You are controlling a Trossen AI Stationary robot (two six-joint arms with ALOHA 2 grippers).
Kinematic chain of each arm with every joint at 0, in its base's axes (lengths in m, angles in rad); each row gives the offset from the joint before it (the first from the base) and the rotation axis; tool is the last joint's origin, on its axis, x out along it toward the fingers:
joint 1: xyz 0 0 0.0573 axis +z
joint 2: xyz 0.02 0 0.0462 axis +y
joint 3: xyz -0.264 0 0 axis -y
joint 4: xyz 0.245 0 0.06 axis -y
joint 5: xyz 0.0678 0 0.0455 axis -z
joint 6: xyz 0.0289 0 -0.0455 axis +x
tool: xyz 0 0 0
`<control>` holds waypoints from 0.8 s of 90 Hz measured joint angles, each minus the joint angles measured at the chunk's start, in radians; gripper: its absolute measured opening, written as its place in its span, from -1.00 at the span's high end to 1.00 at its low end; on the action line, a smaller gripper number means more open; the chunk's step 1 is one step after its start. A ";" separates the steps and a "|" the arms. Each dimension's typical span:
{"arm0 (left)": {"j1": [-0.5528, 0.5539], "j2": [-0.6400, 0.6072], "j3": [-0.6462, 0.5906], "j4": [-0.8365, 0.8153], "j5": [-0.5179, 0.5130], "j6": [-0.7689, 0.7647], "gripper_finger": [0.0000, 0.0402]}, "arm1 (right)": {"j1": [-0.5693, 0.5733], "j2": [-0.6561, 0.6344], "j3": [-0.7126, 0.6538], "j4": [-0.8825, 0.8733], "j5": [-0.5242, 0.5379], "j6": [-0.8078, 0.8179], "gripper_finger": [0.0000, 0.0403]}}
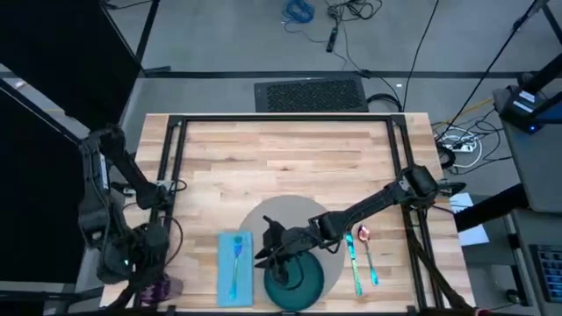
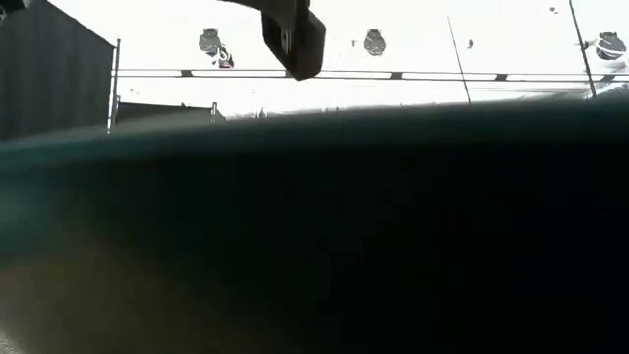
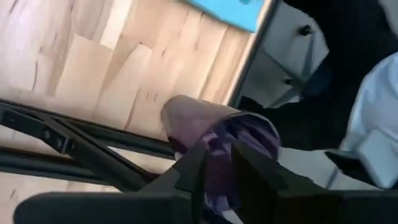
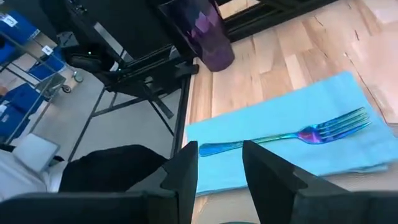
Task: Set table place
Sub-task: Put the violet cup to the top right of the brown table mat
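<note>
Left gripper (image 3: pixel 217 163) open at purple cup (image 3: pixel 214 134), plate (image 1: pixel 294 279) partly hidden by right gripper (image 1: pixel 268 253)

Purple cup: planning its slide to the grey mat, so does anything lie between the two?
Yes. The light blue napkin, with a fork on it, lies flat between the purple cup and the grey mat. The right gripper also hangs over the mat, by the teal plate.
</note>
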 joint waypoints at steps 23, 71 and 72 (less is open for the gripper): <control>0.000 0.082 0.000 -0.018 0.127 0.049 0.70 | -0.006 0.000 0.000 -0.042 -0.043 -0.026 0.43; 0.001 0.081 -0.001 -0.058 0.159 0.052 0.70 | -0.047 -0.001 0.000 -0.064 -0.079 -0.039 0.43; 0.002 0.078 -0.001 -0.063 0.159 0.052 0.69 | -0.047 -0.001 0.000 -0.066 -0.079 -0.039 0.43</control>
